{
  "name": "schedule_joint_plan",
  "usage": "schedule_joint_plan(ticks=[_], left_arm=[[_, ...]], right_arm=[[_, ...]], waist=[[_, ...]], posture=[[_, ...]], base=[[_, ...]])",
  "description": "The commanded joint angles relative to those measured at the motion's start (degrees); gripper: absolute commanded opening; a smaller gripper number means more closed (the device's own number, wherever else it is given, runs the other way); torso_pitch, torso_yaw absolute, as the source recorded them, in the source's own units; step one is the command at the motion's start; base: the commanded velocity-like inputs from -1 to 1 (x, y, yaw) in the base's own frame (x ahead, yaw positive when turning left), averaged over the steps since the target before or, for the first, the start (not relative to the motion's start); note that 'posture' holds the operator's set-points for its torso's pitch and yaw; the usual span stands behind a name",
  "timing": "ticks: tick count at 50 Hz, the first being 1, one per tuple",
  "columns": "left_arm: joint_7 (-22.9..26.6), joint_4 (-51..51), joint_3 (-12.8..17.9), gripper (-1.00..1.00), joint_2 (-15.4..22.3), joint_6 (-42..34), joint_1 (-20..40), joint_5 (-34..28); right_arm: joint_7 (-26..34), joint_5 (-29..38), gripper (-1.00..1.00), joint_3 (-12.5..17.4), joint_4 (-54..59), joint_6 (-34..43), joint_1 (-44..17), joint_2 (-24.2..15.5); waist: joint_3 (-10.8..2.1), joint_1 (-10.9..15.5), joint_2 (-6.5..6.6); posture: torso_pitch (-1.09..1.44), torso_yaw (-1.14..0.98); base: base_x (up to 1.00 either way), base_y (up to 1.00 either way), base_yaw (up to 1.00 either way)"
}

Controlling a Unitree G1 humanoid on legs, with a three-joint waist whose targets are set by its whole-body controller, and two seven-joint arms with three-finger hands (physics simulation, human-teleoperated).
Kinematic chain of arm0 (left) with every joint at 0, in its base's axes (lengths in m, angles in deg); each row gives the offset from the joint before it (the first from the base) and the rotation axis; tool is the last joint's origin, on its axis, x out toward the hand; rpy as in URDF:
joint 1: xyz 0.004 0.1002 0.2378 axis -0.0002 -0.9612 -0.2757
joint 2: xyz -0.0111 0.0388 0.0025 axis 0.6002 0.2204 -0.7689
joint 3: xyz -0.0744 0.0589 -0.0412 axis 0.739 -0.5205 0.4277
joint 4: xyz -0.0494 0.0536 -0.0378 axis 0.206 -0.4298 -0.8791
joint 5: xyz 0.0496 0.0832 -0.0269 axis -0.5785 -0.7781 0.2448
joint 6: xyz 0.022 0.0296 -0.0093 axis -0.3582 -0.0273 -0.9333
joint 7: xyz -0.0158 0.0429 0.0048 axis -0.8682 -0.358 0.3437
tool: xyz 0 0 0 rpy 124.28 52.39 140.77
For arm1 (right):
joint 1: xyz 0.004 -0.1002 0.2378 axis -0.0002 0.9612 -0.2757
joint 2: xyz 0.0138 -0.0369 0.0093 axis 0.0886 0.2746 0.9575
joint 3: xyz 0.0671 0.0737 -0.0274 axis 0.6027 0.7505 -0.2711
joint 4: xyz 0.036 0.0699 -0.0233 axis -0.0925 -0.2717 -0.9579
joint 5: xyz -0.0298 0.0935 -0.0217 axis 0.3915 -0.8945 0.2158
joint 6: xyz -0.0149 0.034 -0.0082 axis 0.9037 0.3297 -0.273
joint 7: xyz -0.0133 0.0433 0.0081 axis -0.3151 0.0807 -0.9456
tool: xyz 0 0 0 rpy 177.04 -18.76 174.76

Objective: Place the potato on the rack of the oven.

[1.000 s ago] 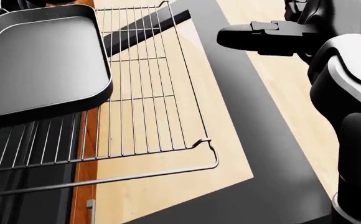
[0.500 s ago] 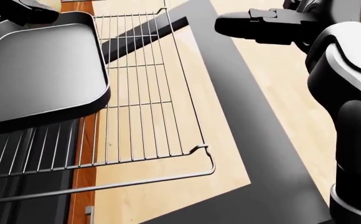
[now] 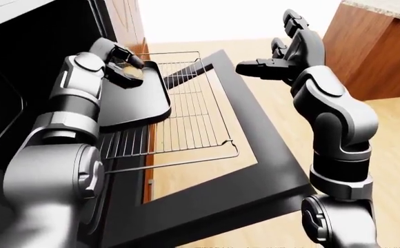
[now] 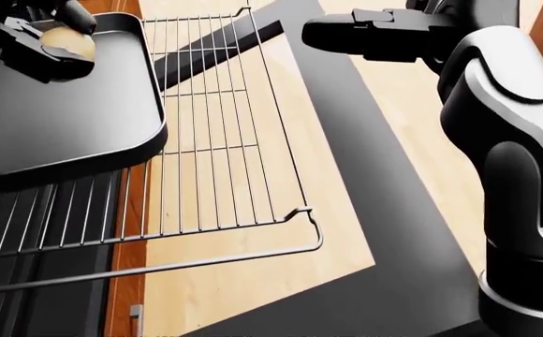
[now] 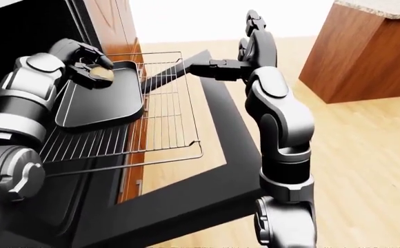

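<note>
A dark baking tray [image 3: 134, 103] sits on the pulled-out oven rack [image 3: 186, 119], toward the rack's left side, above the open oven door [image 3: 255, 155]. The tray is bare apart from what hangs over its far left corner: the left hand [image 5: 89, 67], its fingers wrapped round the potato [image 5: 102, 72]. So the potato is above the tray, held in the hand and not yet set down on the rack.

Half a second ago the head view showed only a pale sliver of potato at the top left; now hand and potato have come down into view over that corner. The right hand [image 3: 269, 66] has drifted slightly left, its fingers spread and empty beyond the rack's far right corner.

The potato looks pale tan, rounded and faintly speckled.
</note>
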Motion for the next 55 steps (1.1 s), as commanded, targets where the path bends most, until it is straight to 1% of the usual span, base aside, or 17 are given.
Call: schedule_joint_plan(ticks=[1,10,16,19,27,29,42,44,51,54,55], left_arm=[[-1.4,2.52,0.26,-0.39,0.64,1.65,2.45,0.24],[-5.04,1.33,0.37,-0.4,-0.18,2.97,1.23,0.88],[-5.47,0.98,0.32,-0.39,-0.71,3.4,0.56,1.23],[-6.48,0.57,0.46,-0.4,-0.97,3.64,0.29,1.47],[-7.36,0.11,0.07,-0.39,-1.46,4.12,-0.06,1.13],[-7.5,0.08,-0.74,-0.37,-1.52,4.45,-0.2,-0.01],[-8.43,-0.14,-0.24,-0.36,-2.43,4.91,-1.31,-0.22],[-8.46,-0.17,-0.32,-0.33,-2.46,5.0,-1.37,-0.3],[-9.21,-0.47,-0.75,-0.35,-2.75,5.48,-1.62,-1.26],[-9.21,-0.52,-0.73,-0.32,-2.78,5.59,-1.68,-1.42],[-9.2,-0.54,-0.69,-0.28,-2.79,5.6,-1.76,-1.44]], right_arm=[[-0.07,0.02,1.0,0.67,-1.93,-1.53,-2.01,-0.58],[0.05,0.08,1.0,0.48,-1.43,-2.39,-1.57,-0.38],[-0.02,0.01,1.0,0.44,-1.42,-2.44,-1.64,-0.19],[0.0,-0.02,1.0,0.44,-1.09,-2.29,-2.19,-0.33],[-0.12,-0.32,1.0,0.61,-1.2,-1.45,-3.3,-0.72],[-0.15,-0.39,1.0,0.66,-1.29,-1.43,-3.24,-0.79],[-0.25,-0.29,1.0,0.35,-1.1,-2.57,-2.13,-0.09],[-0.22,-0.33,1.0,0.37,-1.05,-2.6,-2.17,-0.08],[-0.39,-0.51,1.0,0.38,-1.21,-2.7,-2.07,0.04],[-0.4,-0.54,1.0,0.36,-1.31,-2.85,-1.74,0.08],[-0.42,-0.58,1.0,0.38,-1.37,-2.75,-1.79,0.05]], waist=[[-1.92,-0.02,0.26],[-2.07,-0.06,0.32],[-2.18,-0.06,0.35],[-2.22,-0.06,0.37],[-2.29,-0.08,0.4],[-2.28,-0.08,0.38],[-2.4,-0.13,0.4],[-2.38,-0.14,0.41],[-2.35,-0.17,0.38],[-2.37,-0.16,0.37],[-2.36,-0.16,0.37]], posture=[[0.0,0.0],[0.0,0.0],[0.0,0.0],[0.0,0.0],[0.0,0.0],[0.0,0.0],[0.0,0.0],[0.0,0.0],[0.0,0.0],[0.0,0.0],[0.0,0.0]], base=[[0.0,0.0,0.0],[0.0,0.0,0.0],[0.0,0.0,0.0],[0.0,0.0,0.0],[0.0,0.0,0.0],[0.0,0.0,0.0],[0.0,0.0,0.0],[0.0,0.0,0.0],[0.0,0.0,0.0],[0.0,0.0,0.0],[0.0,0.0,0.0]])
